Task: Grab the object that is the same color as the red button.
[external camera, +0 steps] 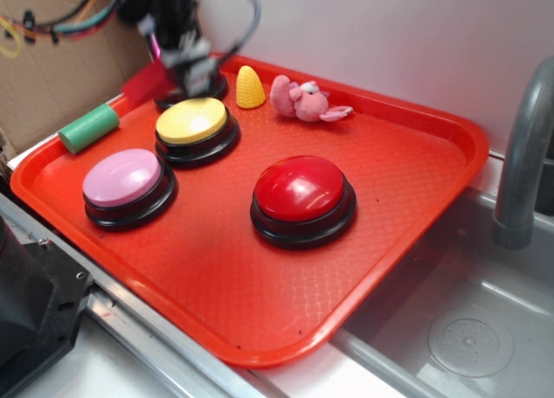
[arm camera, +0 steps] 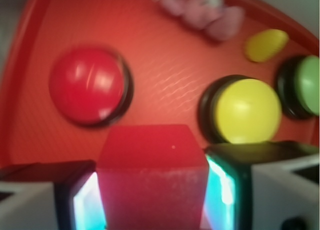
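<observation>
We find the end effector point(arm camera: 152, 190) clenched on the red block point(arm camera: 152, 175), held clear above the tray point(external camera: 415, 208) in front of the yellow button point(external camera: 192, 121), well apart from the red button point(external camera: 301, 189) whose colour it matches.

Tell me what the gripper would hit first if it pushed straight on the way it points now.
Probably the pink button. The gripper, shut on the red block, hangs blurred above it over the tray's left part, pointing down. Depth is unclear; the yellow button sits close beside.
</observation>
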Available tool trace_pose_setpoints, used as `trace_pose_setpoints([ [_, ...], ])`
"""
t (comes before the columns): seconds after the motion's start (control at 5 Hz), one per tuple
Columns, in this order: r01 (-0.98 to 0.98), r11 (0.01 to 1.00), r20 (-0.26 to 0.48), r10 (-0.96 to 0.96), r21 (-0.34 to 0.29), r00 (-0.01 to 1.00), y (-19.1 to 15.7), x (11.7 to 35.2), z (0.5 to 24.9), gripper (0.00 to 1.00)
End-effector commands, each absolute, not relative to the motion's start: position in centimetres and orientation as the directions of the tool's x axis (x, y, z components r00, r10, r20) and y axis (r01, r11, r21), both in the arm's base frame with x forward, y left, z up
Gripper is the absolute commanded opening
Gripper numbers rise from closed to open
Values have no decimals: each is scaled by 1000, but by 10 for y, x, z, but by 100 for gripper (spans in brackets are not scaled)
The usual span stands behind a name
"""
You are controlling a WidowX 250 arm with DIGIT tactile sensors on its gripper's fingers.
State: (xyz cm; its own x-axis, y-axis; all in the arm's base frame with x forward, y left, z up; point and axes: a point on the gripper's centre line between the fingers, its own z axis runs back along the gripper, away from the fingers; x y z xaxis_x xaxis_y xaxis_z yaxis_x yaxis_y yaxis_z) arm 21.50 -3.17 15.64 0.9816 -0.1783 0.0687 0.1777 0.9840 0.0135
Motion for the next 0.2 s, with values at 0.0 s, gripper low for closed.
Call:
trace_pose_setpoints([
  [0.0, -99, 993, 102, 105, -62, 989, -18, 219, 196, 0],
])
